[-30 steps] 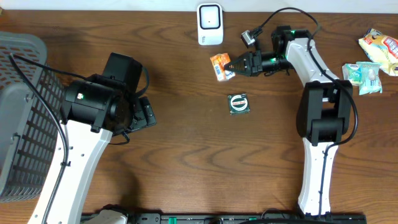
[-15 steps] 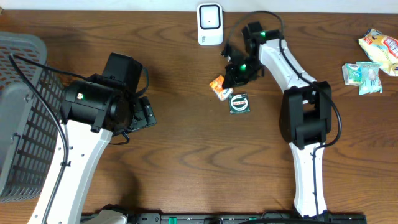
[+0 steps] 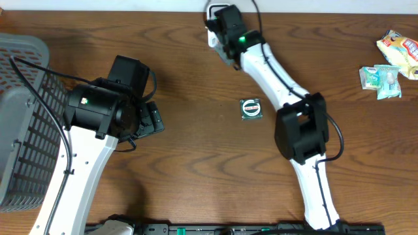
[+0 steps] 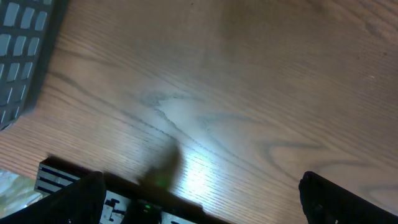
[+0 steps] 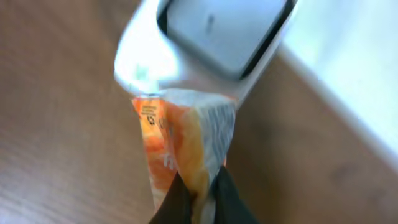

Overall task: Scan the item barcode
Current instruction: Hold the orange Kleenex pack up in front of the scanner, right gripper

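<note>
Right pincer [image 5: 202,194] tight on orange packet [image 5: 183,134], just before scanner [image 5: 227,31]

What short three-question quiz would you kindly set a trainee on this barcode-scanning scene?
1. True or false: the right gripper is shut on the orange packet.
2. Multiple choice: the green packet lies A) in a basket, B) flat on the table, C) inside a box.
3. Short answer: which white device stands just behind the orange packet in the right wrist view?

Key
1. True: the dark fingers pinch its lower end.
2. B.
3. The scanner.
</note>
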{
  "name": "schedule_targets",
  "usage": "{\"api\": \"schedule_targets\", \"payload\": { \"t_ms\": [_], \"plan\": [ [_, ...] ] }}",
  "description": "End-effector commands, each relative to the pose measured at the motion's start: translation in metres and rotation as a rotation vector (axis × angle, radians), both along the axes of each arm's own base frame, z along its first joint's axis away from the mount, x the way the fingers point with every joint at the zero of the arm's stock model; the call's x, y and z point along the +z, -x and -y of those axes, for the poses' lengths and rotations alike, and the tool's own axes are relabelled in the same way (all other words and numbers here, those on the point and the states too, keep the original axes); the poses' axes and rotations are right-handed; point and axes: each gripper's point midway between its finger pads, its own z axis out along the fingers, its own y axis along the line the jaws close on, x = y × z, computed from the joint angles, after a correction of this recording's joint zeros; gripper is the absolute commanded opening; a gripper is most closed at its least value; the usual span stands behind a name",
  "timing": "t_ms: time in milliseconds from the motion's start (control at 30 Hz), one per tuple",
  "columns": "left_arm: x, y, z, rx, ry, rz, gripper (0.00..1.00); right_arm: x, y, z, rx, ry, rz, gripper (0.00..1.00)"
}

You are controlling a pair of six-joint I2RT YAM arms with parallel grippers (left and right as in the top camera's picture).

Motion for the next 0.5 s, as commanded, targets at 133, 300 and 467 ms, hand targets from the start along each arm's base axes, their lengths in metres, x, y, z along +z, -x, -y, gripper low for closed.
{"api": "schedule_targets", "payload": {
  "t_ms": [133, 300, 467],
  "plan": [
    [0.002, 0.000, -0.002, 0.014, 0.001, 0.008, 0.98, 0.061, -0.036, 0.012, 0.047, 0.161, 0.261, 0.01],
    [0.002, 0.000, -0.002, 0.014, 0.001, 0.008, 0.98, 0.079, -0.058, 0.011, 0.047, 0.097, 0.375, 0.01],
    [0.002, 0.000, -0.002, 0.014, 0.001, 0.008, 0.97, 0.065, -0.065, -0.004, 0.194, 0.082, 0.371, 0.01]
  ]
}}
